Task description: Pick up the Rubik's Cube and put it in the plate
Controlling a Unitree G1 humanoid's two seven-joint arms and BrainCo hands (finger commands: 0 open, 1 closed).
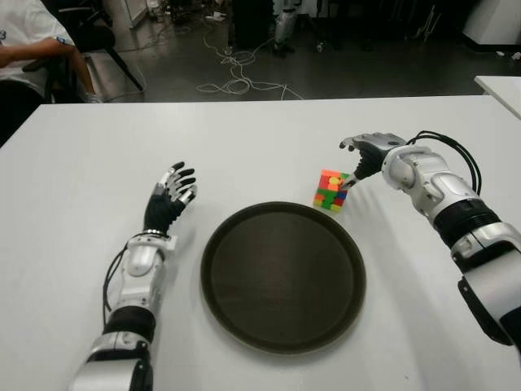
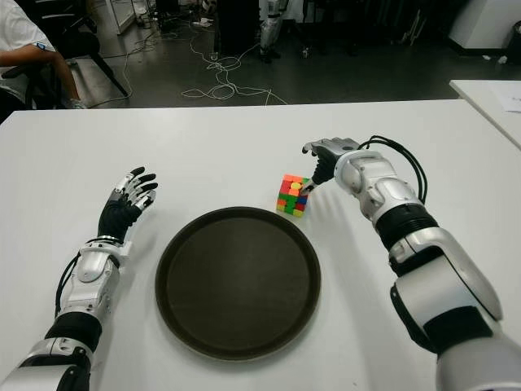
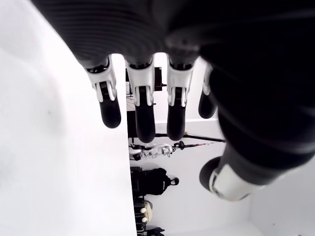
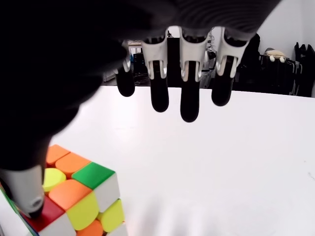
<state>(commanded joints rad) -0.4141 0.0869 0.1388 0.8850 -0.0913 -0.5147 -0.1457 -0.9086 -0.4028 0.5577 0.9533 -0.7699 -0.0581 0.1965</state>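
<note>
The Rubik's Cube [image 1: 330, 191] stands on the white table [image 1: 244, 138], just beyond the right rim of the round dark plate [image 1: 281, 277]. My right hand [image 1: 352, 164] is beside the cube on its right. In the right wrist view its thumb tip [image 4: 28, 199] touches the cube's [image 4: 81, 196] top face, while the other fingers [image 4: 189, 101] stretch out past it, holding nothing. My left hand [image 1: 169, 195] shows left of the plate, fingers spread, with nothing in it. The plate holds nothing.
A seated person [image 1: 32, 41] is at the table's far left corner. Cables [image 1: 236, 73] lie on the floor beyond the far edge. A second white table [image 1: 501, 85] stands at the right.
</note>
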